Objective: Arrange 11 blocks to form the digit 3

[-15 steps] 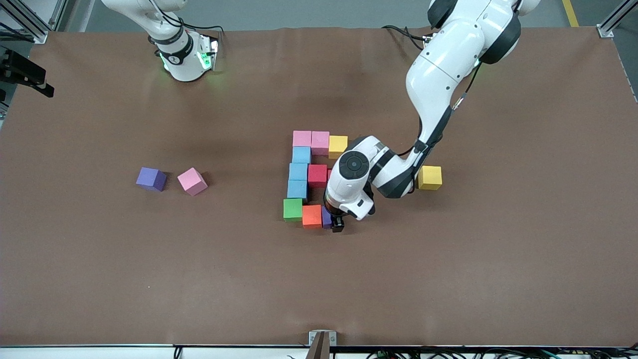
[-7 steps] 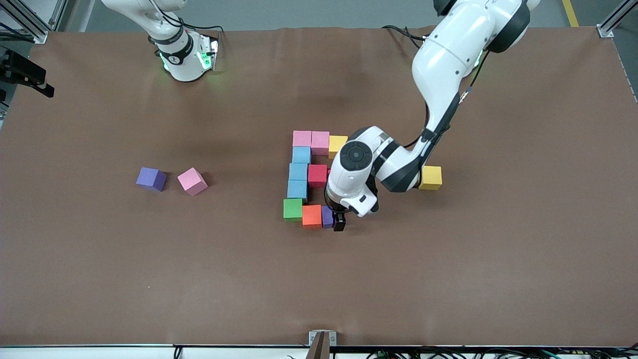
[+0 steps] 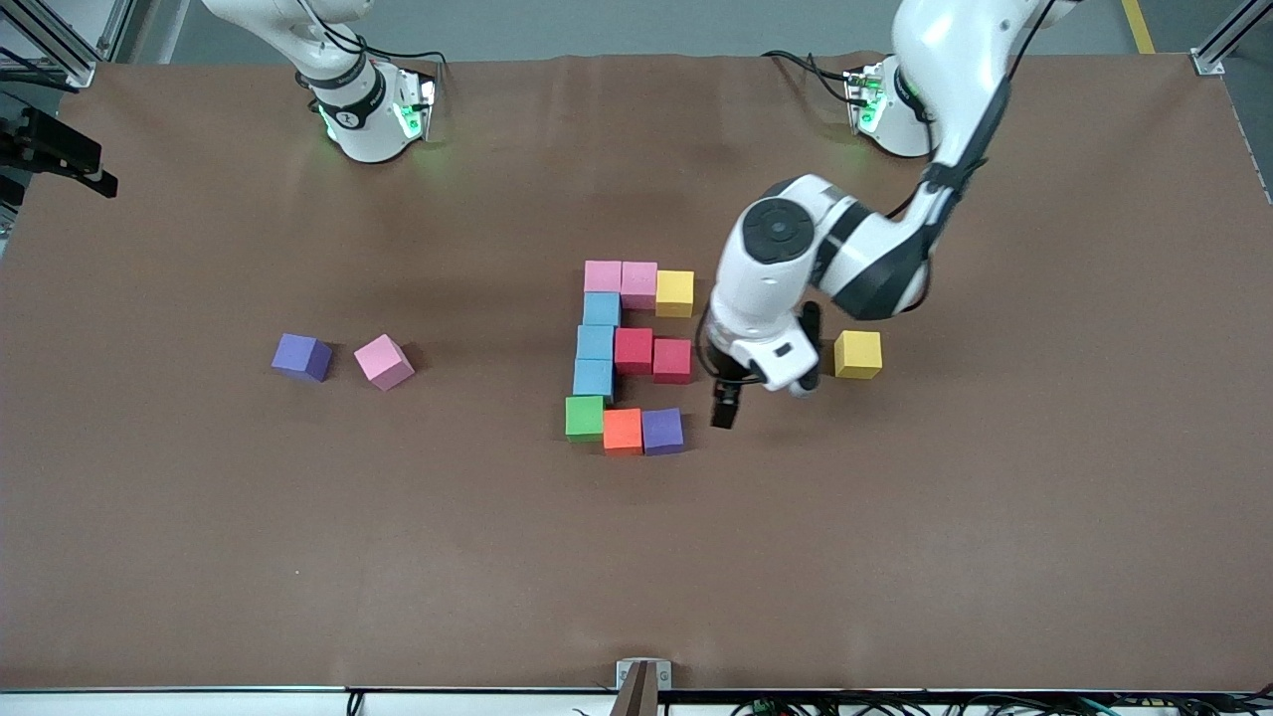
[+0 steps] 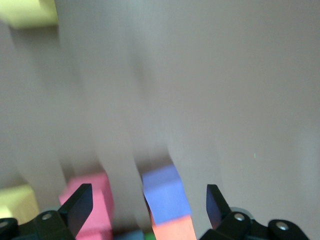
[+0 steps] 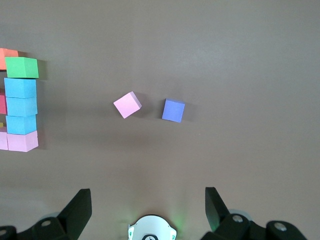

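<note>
The digit 3 lies mid-table as touching blocks. Two pink blocks (image 3: 620, 279) and a yellow block (image 3: 674, 292) form the farthest bar. Three light blue blocks (image 3: 595, 343) make the column, with two red blocks (image 3: 652, 355) as the middle bar. Green (image 3: 585, 418), orange (image 3: 623, 431) and purple (image 3: 662, 431) form the nearest bar. My left gripper (image 3: 766, 388) hangs open and empty over bare table beside the purple block (image 4: 165, 192). My right gripper (image 5: 147, 205) is open and empty, high over its own base and at the left edge of the front view.
A loose yellow block (image 3: 857, 354) sits toward the left arm's end, close to the left gripper. A loose purple block (image 3: 301, 356) and a loose pink block (image 3: 383, 361) lie toward the right arm's end; the right wrist view shows this pink block (image 5: 127, 104) too.
My left gripper has risen off the purple block and drawn back toward the left arm's end, uncovering that block and the second red one. The right arm has not moved.
</note>
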You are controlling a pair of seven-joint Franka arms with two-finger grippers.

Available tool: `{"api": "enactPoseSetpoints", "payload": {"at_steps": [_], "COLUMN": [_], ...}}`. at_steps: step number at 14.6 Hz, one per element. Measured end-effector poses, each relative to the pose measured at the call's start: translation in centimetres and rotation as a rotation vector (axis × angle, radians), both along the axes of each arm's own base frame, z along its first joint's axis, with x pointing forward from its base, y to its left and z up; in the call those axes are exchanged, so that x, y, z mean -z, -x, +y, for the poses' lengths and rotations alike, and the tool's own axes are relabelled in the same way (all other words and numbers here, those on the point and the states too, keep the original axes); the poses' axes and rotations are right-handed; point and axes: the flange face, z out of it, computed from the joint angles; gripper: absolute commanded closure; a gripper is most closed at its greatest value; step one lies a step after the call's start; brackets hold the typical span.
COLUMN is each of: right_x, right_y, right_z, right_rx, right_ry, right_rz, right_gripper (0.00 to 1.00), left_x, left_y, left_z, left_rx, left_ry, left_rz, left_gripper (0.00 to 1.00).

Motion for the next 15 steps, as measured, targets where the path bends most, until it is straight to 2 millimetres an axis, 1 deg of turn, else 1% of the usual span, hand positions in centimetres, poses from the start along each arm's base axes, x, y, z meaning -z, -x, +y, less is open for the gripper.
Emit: {"api": "enactPoseSetpoints", "payload": {"at_steps": [2, 4, 6, 8, 11, 13, 15], "right_x": [0.0, 0.0, 0.0, 0.0, 0.0, 0.0, 0.0], "right_y": [0.0, 0.1, 0.1, 0.1, 0.1, 0.0, 0.0], "right_z": [0.0, -0.1, -0.1, -0.1, -0.1, -0.1, 0.0], "right_rx": [0.001, 0.002, 0.007, 0.015, 0.016, 0.016, 0.016], "right_ry": [-0.001, -0.002, -0.003, -0.003, -0.004, -0.004, -0.005], "right_rz": [0.004, 0.004, 0.004, 0.005, 0.005, 0.004, 0.001], "right_gripper": [0.0, 0.0, 0.0, 0.0, 0.0, 0.0, 0.0], "left_x": [-2.5, -4.9, -6.7, -8.0, -9.4, -10.6, -12.0], "left_y": [-0.9, -1.7, -2.1, -2.5, -3.1, -3.5, -3.5], "left_z": [5.3, 10.2, 14.1, 17.2, 21.3, 24.0, 26.0], "left_rx": [0.106, 0.259, 0.46, 0.688, 1.003, 1.118, 1.167], "left_ry": [-0.059, -0.104, -0.146, -0.179, -0.218, -0.239, -0.259], "left_rz": [0.024, 0.061, 0.086, 0.096, 0.092, 0.082, 0.066], "left_gripper": [0.0, 0.0, 0.0, 0.0, 0.0, 0.0, 0.0]}}
